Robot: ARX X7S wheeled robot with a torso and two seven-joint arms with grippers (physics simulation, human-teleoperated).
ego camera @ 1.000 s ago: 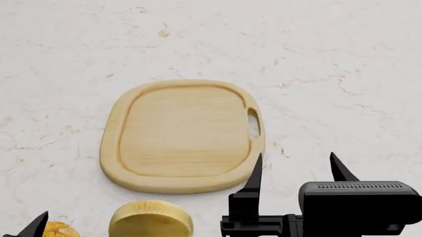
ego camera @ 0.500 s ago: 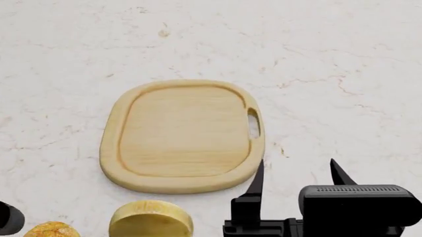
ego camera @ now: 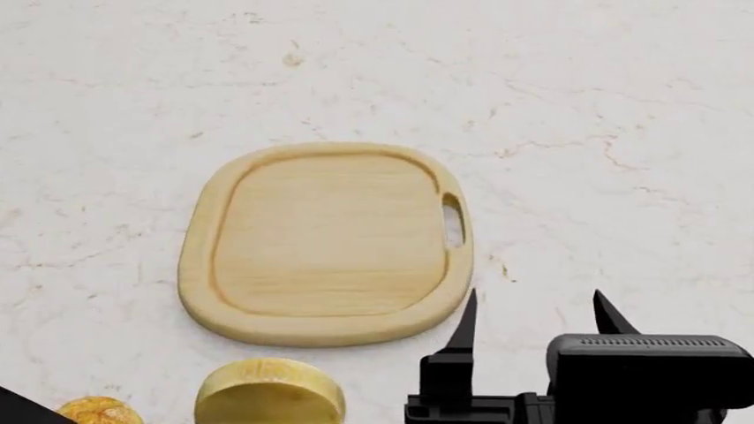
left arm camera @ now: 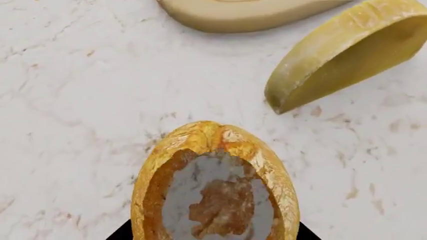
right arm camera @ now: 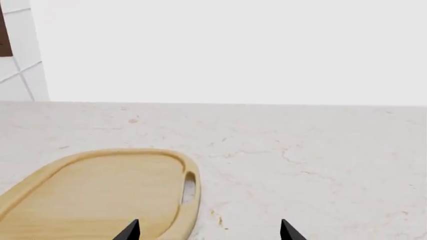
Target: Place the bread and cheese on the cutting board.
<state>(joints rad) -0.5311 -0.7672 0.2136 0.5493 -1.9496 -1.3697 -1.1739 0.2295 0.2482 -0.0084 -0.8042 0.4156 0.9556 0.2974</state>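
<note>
The bread (left arm camera: pixel 213 165) is a crusty golden roll, seen very close in the left wrist view, between the two black fingertips of my left gripper (left arm camera: pixel 213 236). The jaws stand wide on either side of it. In the head view the bread (ego camera: pixel 99 412) lies on the counter at the near left edge, and only a black corner of the left arm (ego camera: pixel 17 410) shows. The pale yellow cheese (ego camera: pixel 268 394) half-wheel lies just right of the bread and also shows in the left wrist view (left arm camera: pixel 347 50). The wooden cutting board (ego camera: pixel 324 238) lies bare beyond them. My right gripper (ego camera: pixel 536 309) is open and empty, right of the board's slot handle.
The white marble counter (ego camera: pixel 589 106) runs all round the board. In the right wrist view the board (right arm camera: pixel 87 195) lies ahead and left of my right gripper (right arm camera: pixel 208 231), with a white wall (right arm camera: pixel 233 50) behind the counter's far edge.
My right gripper has drawn back slightly toward the near edge. The left arm has shifted at the lower left corner; its fingertip beside the bread no longer shows in the head view.
</note>
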